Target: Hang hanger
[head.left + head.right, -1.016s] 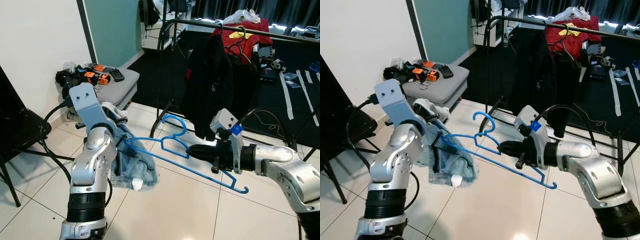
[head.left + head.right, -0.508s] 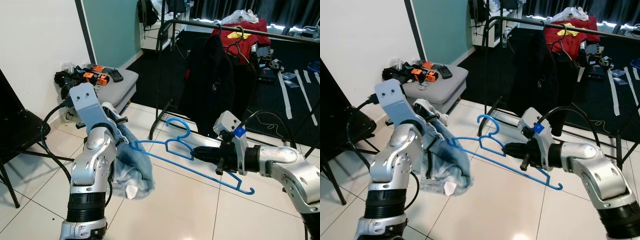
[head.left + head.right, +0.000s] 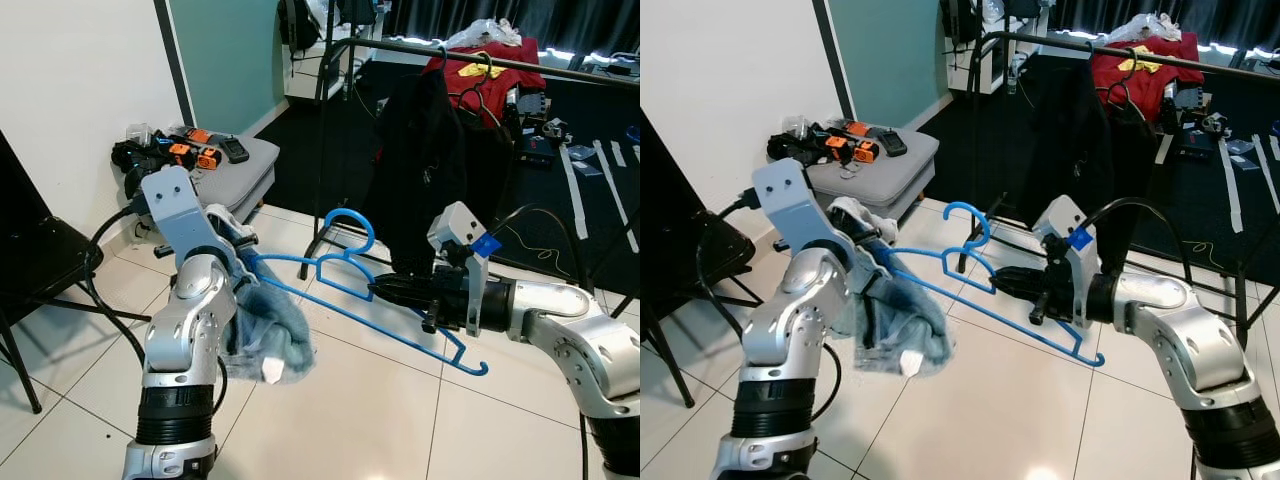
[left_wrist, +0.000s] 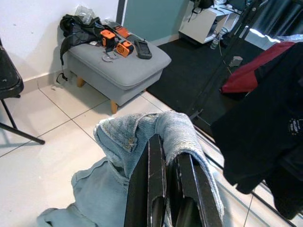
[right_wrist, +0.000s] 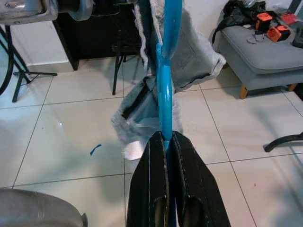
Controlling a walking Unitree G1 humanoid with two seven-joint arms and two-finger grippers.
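White tiled floor (image 3: 350,400), right gripper (image 3: 1015,281) clamping blue hanger (image 3: 340,275), left gripper (image 4: 163,156) pinching denim (image 3: 265,335)

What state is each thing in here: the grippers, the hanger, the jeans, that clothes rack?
Right gripper: shut on the blue hanger.
Blue hanger: held in the air, not yet on the rack.
Left gripper: shut on the denim garment.
Denim garment: bunched, dangling from the left gripper.
Clothes rack: upright, black clothes hanging on it.

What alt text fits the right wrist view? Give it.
The right gripper is shut on a blue hanger that runs away from the camera toward pale denim jeans. Below lies white tile floor, with a grey footstool beyond.
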